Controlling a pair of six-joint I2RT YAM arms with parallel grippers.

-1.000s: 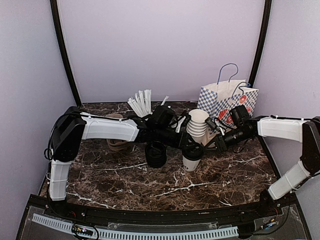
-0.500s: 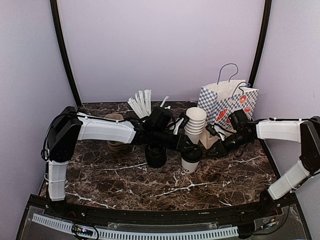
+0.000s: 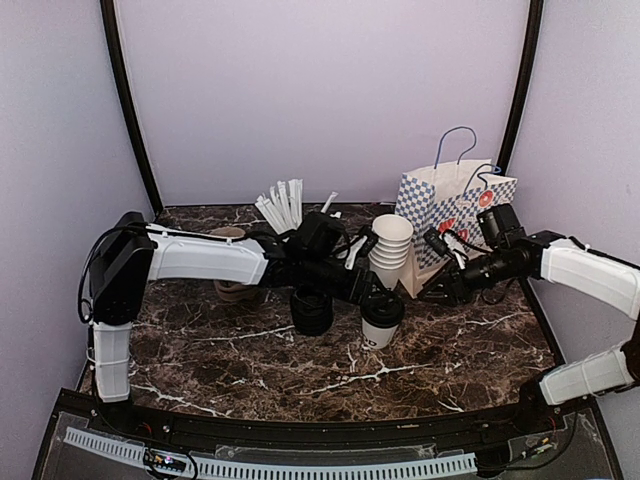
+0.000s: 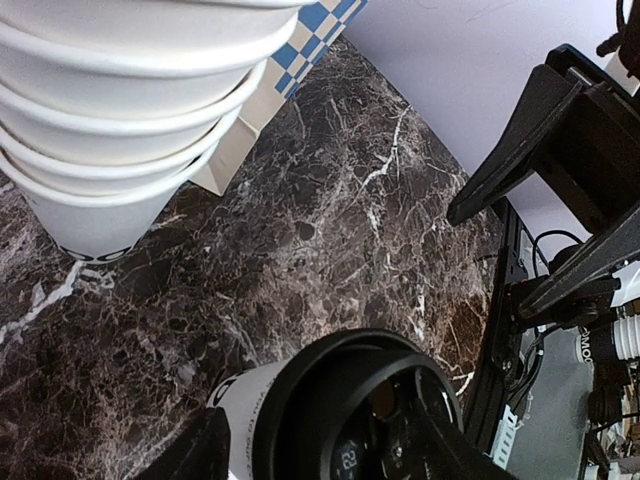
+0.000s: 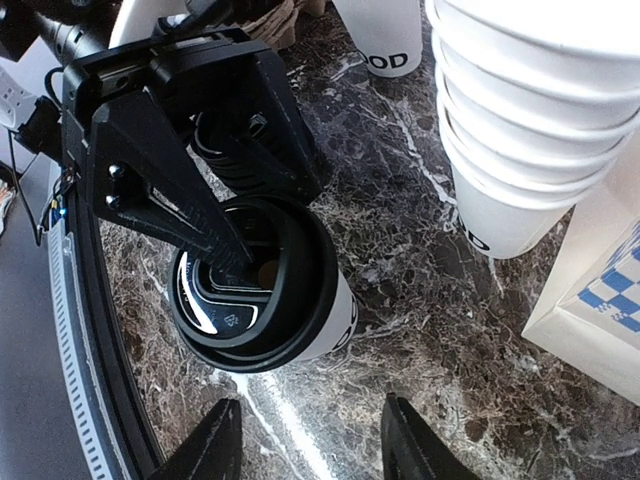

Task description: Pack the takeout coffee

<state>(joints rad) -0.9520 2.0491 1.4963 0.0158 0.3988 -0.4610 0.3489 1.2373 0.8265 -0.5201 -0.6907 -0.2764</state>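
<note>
We see bare dark marble table [image 3: 250, 370] in front of the small white paper cup [image 3: 378, 333]. A stack of white paper cups [image 3: 392, 250] and a blue-checked paper bag [image 3: 450, 205] crowd behind it. The cup stands upright mid-table, capped by its round black plastic lid [image 3: 384, 309]. The left end effector [image 3: 374, 296] spreads open over the lid. The right end effector [image 5: 305, 440] hangs nearby, open and empty.

You have the white cup [image 3: 379, 332] standing on the tabletop [image 3: 300, 370], its black lid [image 3: 383, 309] on top. Your left gripper [image 3: 372, 297] sits right over that lid. Your right gripper [image 3: 437, 291] hangs just to the right, apart from it. A stack of white cups [image 3: 392, 248] stands just beyond, on the far side.
</note>
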